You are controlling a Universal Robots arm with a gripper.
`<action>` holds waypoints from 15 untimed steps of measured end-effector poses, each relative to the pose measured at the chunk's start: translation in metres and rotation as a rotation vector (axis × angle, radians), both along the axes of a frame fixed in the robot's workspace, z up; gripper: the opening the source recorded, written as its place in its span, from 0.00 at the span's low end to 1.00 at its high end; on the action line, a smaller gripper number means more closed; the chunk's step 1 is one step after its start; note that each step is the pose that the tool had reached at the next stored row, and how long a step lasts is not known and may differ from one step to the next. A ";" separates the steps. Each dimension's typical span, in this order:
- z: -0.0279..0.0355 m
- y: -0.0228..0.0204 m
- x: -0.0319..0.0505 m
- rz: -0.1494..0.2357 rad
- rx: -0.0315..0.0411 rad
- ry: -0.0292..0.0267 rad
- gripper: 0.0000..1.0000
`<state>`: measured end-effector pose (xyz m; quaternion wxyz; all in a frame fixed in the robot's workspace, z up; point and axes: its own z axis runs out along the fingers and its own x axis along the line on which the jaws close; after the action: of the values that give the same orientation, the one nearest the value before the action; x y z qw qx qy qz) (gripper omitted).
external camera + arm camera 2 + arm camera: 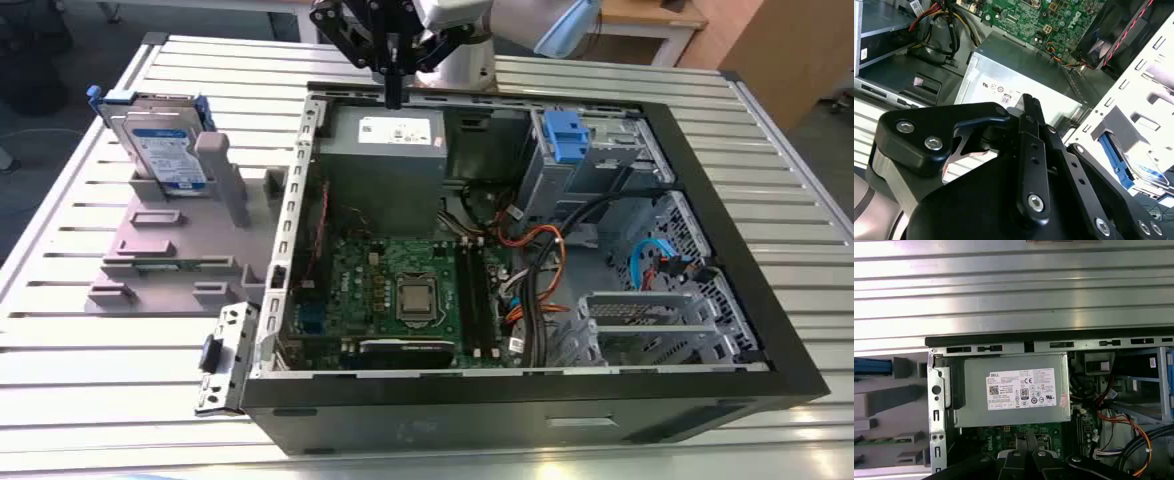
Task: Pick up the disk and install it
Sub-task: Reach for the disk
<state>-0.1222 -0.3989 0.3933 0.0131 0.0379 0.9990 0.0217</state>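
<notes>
**Exterior view.** Black linkage gripper (395, 97) on a white-and-grey arm, hanging over the far rim of an open black desktop computer case (467, 420), directly above a grey metal power supply box (387, 135). Jaws pressed together, holding nothing. This view alone takes in the whole case interior: green motherboard (394, 285), silver drive cage with a blue tab (567, 138), orange and black cable bundles.

**First wrist view.** Looks straight down on the power supply box (1014, 390), white label uppermost. The closed gripper (1026, 436) is low in frame. A blue strip of the disk's bracket (871, 366) is seen edge-on beside the case wall.

**Second wrist view.** Close on the gripper (1029, 102) and its bolted links. A corner of the disk (1146, 172) lies beyond the perforated white-metal case wall.

**Flat rectangular silver-grey disk** (167, 148). White-and-blue printed label, blue plastic carrier bracket round its edges. Stands upright on edge in a grey plastic stand with upright posts (160, 250), outside the case on the exterior view's left, well apart from the gripper. Not grasped.

**Surface.** Slatted aluminium tabletop (107, 400), ribbed lengthwise, carrying case and stand side by side. The first wrist view shows its ribs (1014, 290) behind the case.

**Room.** Dark floor round the tabletop. Wood-coloured furniture at the exterior view's upper right.
</notes>
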 end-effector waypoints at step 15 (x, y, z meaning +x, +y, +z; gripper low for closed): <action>0.0000 -0.0001 -0.0061 0.000 0.0000 -0.0001 0.11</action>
<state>-0.1283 -0.3990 0.3933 0.0131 0.0379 0.9990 0.0217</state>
